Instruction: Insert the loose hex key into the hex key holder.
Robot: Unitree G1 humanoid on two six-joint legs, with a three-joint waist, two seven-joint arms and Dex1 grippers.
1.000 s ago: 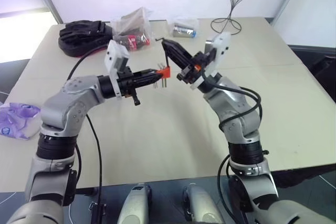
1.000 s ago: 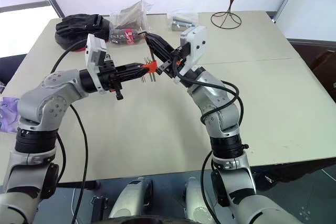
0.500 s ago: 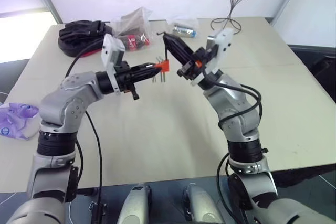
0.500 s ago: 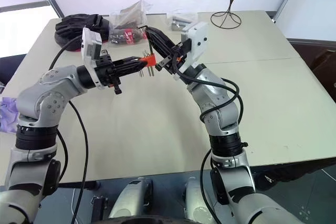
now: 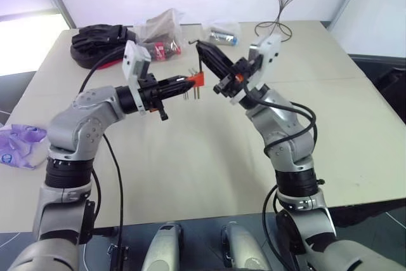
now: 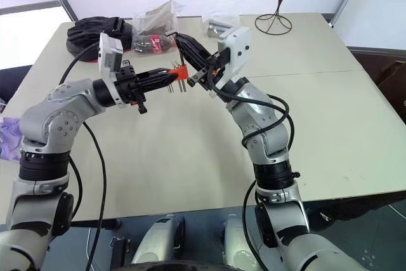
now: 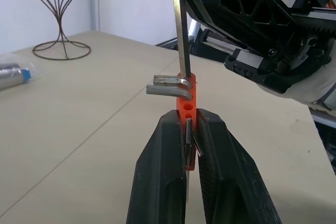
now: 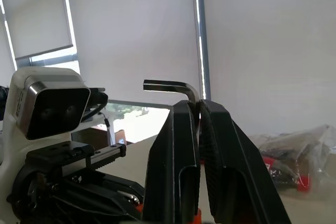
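The hex key holder (image 5: 197, 79), a small orange-red block with short grey keys sticking out, hangs above the table with my left gripper (image 5: 188, 82) shut on it. My right gripper (image 5: 203, 52) is shut on the loose hex key (image 8: 168, 85), a thin grey rod held upright with its bent end on top. In the left wrist view the rod (image 7: 181, 24) comes straight down to the top of the holder (image 7: 187, 95), just past my left gripper (image 7: 187, 116). Whether its lower end sits inside a hole I cannot tell.
On the far side of the beige table (image 5: 190, 157) lie a black pouch (image 5: 101, 39), a clear plastic bag with red items (image 5: 158, 33) and a small bag holding a metal cylinder (image 5: 222, 35). A wire stand (image 5: 282, 4) rises at the back right. A purple bag (image 5: 16, 144) lies near the left edge.
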